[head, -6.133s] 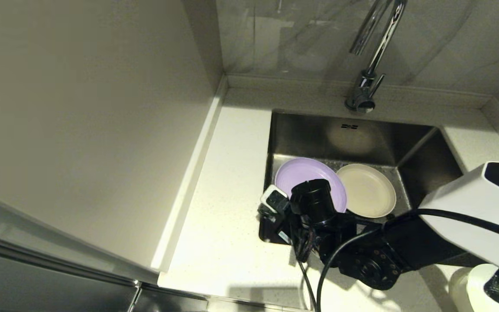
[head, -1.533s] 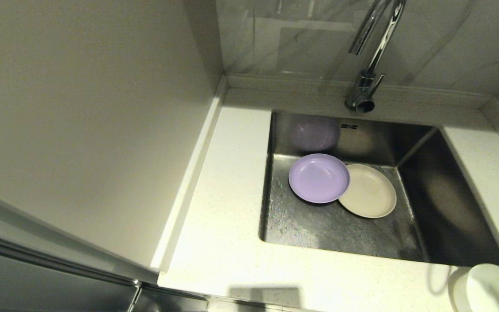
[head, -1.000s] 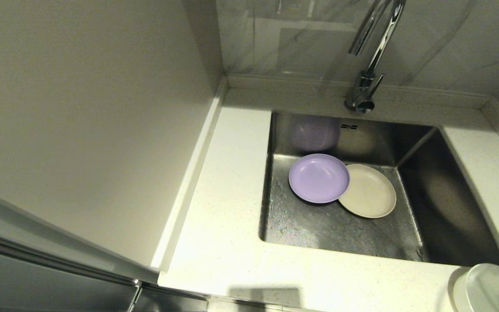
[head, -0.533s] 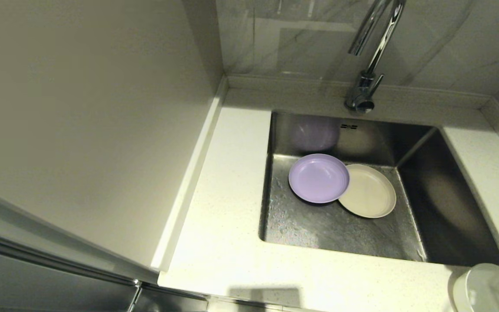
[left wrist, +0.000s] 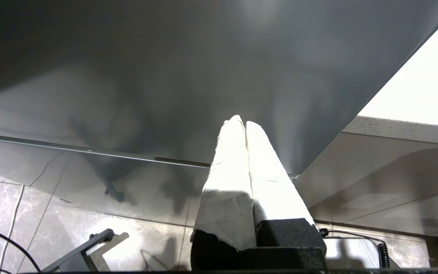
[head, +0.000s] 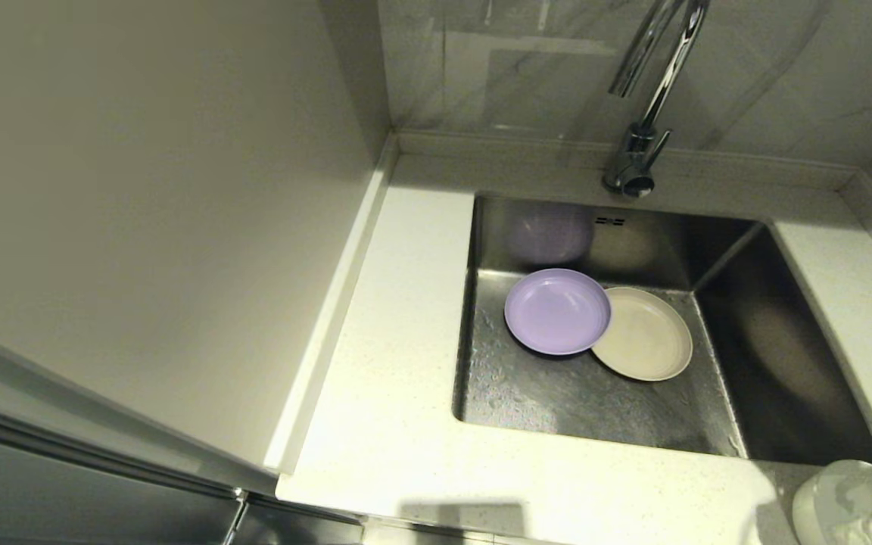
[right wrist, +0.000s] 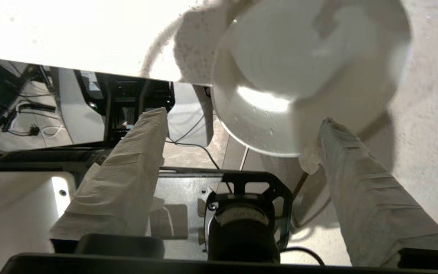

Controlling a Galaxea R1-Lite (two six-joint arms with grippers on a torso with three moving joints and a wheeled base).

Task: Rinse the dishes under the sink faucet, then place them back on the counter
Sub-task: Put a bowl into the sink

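Spread wide, my right gripper hangs just beside the white bowl at the counter's near right corner.

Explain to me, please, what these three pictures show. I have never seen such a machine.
It is a two-armed robot at a kitchen sink. One picture looks down from its head; the other two come from cameras on its wrists. A purple plate and a beige plate lie in the sink under the tap. A white bowl stands on the counter at the near right corner. The right tool is open just beside the bowl and holds nothing. The left tool is shut, empty and parked low, away from the sink.
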